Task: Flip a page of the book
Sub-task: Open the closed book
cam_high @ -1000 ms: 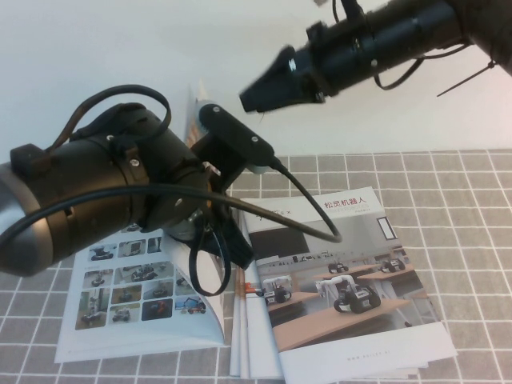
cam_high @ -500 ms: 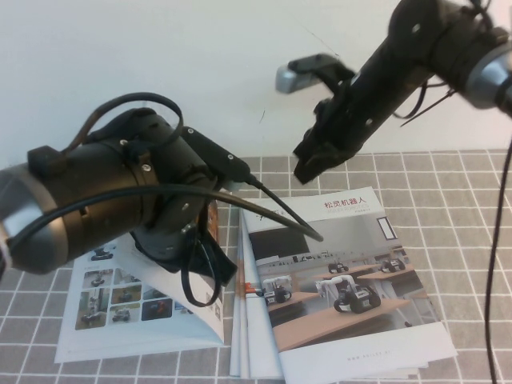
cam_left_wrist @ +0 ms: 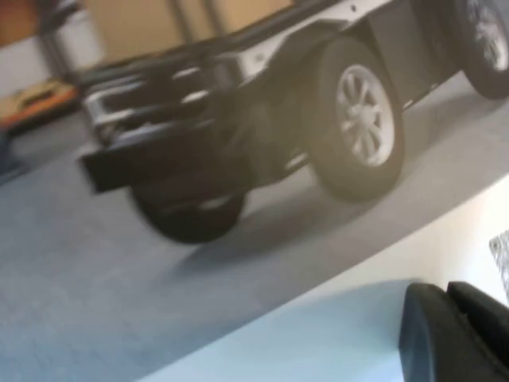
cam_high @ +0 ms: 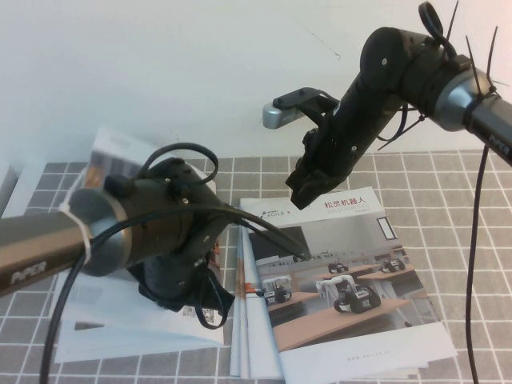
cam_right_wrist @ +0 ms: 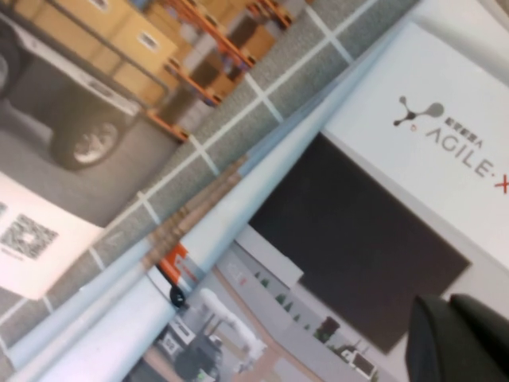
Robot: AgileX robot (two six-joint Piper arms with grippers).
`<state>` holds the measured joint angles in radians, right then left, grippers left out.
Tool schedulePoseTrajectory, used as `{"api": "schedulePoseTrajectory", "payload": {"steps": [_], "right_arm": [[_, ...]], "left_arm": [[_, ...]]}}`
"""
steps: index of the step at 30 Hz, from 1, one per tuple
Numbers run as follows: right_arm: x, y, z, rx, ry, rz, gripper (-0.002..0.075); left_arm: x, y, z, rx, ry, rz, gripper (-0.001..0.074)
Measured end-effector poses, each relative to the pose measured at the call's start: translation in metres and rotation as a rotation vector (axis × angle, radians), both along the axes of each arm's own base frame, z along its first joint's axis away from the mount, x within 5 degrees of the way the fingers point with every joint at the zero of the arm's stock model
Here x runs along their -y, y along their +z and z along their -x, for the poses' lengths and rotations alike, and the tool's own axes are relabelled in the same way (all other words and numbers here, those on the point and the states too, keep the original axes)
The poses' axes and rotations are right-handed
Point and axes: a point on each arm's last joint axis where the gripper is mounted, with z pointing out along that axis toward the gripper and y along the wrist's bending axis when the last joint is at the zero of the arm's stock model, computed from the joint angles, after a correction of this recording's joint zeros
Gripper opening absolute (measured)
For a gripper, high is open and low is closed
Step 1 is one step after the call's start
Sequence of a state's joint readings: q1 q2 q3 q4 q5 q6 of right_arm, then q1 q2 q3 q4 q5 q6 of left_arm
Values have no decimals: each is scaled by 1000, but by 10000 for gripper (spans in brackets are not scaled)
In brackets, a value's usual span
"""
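The high view looks down from the robot's side onto the grey checked desk (cam_high: 448, 184). The left wrist camera sits very near a glossy warehouse-photo page (cam_left_wrist: 238, 159); the right wrist camera shares it (cam_right_wrist: 71, 103).

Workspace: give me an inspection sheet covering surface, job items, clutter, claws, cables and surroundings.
Surface: grey checked cloth.
Job items: book lies open on the robot's left; its page stands lifted behind the left arm.
Clutter: stacked brochures beside the book.
Claws: left claw low over the book, largely hidden; right claw shut, above the brochures' far edge, holding nothing.
Cables: black cable runs from the left arm over the brochures.
Surroundings: white wall.
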<state>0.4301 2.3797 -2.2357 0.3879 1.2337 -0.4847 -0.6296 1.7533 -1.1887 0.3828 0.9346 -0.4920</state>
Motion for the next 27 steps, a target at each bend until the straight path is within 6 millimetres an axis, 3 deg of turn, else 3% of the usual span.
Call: {"api": "schedulePoseTrajectory", "payload": {"steps": [9,16,19,21,27], "right_arm": [[1,0,0,6,3,9,-1],[1,0,0,5,-2,12,-1],[3,10,1,27,-2,13,-1],[6,27,4,69,-2,21,-1],[26,101,23,262,-12,63,-1]], "left_arm": [[1,-36,-17,-27,41,83,-4],[5,-44,-18,-56,3,94,-4],[3,-25,-15,-16,-4,120,-4],[0,-1,-10,45,-11,161,-4],[-25,104,26,334,-41,330,-4]]}}
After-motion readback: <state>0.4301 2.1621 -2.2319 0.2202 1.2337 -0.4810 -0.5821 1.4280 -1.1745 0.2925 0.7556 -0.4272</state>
